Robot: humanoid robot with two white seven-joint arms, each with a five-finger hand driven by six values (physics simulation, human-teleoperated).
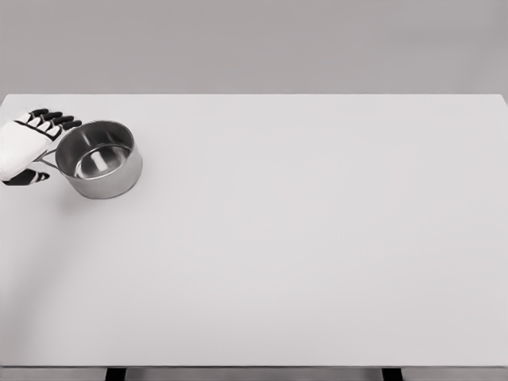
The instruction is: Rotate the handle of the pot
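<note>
Left hand (28, 147) is at the far left edge of the white surface (317, 254), directly left of the steel pot (99, 159). Its fingers (49, 119) are open above the thin pot handle (46, 161), thumb below. Pot stands upright, empty.

The light is bright and soft, and it falls evenly on the white desk (317, 254) with no glare. The shiny pot (99, 159) has a pale gleam inside it and throws only a faint gray shadow to its lower left. Everything looks sharp and clear, with no blur and no bending at the edges.
</note>
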